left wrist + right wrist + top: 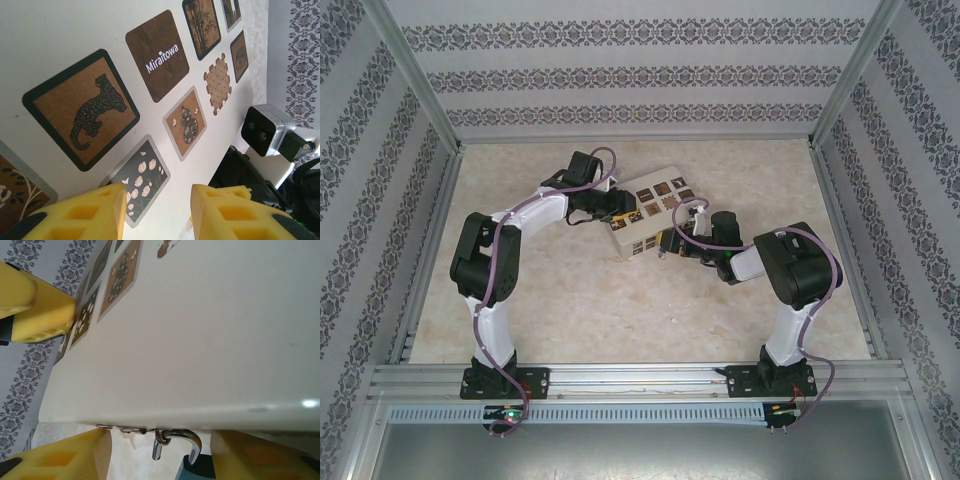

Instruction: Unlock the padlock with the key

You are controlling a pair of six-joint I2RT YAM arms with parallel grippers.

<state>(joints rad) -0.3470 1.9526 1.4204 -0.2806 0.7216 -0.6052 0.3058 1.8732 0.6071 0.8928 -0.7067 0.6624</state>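
Hovering right gripper (159, 457), fingers spread wide, padlock (189, 469) hanging between them off the cream box (200, 340) edge, left gripper (157, 212) parted over its tiled lid

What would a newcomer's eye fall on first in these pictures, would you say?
The cream box with its dark picture tiles dominates the middle of the overhead view. From the left wrist, the leopard tile on its face stands out. In the right wrist view, the small padlock is hooked by its silvery shackle at the box's edge, between the open fingers of the right gripper.
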